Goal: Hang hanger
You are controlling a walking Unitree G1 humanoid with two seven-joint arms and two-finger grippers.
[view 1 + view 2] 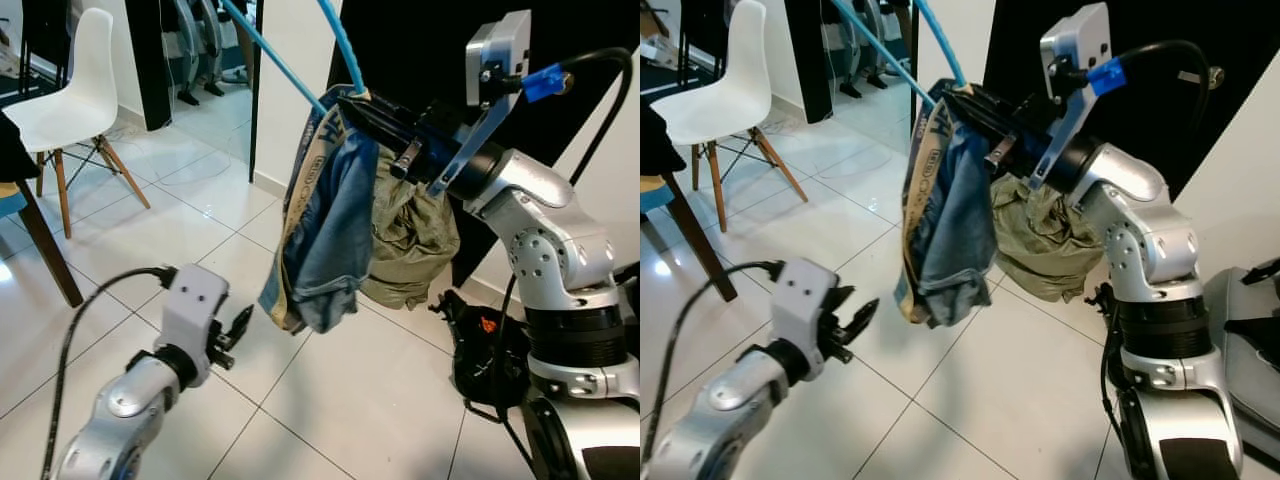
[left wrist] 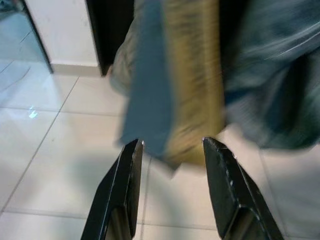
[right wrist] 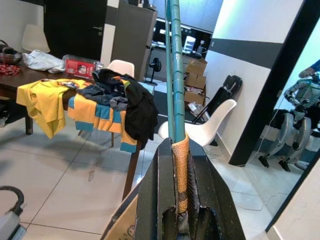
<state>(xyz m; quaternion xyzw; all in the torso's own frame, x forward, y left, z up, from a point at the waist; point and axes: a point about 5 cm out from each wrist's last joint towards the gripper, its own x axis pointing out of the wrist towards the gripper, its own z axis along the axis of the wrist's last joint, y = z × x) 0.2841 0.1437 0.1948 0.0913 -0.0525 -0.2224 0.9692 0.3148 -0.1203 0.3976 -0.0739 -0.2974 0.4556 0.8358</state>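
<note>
Right gripper (image 1: 372,112) raised high at head level, black fingers (image 3: 162,195) pressed together on the hanger (image 3: 175,75), clamped around its orange-wrapped section with the teal rods running out beyond the fingertips. Hanger carried in the air, teal arms slanting up and away toward the robot's left. Draped over it just below the grip, blue jeans (image 1: 330,225) with a tan waistband, hanging folded and limp; touching them on the robot's right side, an olive-green garment (image 1: 410,240), bunched and sagging. Behind these, a black wall panel (image 1: 420,30) beside a white wall.

Left gripper (image 1: 237,328) held low over the white tiled floor (image 1: 150,230), fingers (image 2: 125,185) spread apart and gripping nothing, pointed at the lower edge of the jeans, close to the fabric but not touching as far as can be seen. Blurred cloth in the left wrist view, just past the fingertips.

Farther off on the robot's left, a white chair (image 1: 70,100) with wooden legs. On the floor by the robot's right side, a black bag (image 1: 485,350). Along the right wrist view, a dark table (image 3: 30,82) piled with yellow, blue and black clothes (image 3: 100,102), and another white chair beyond it
</note>
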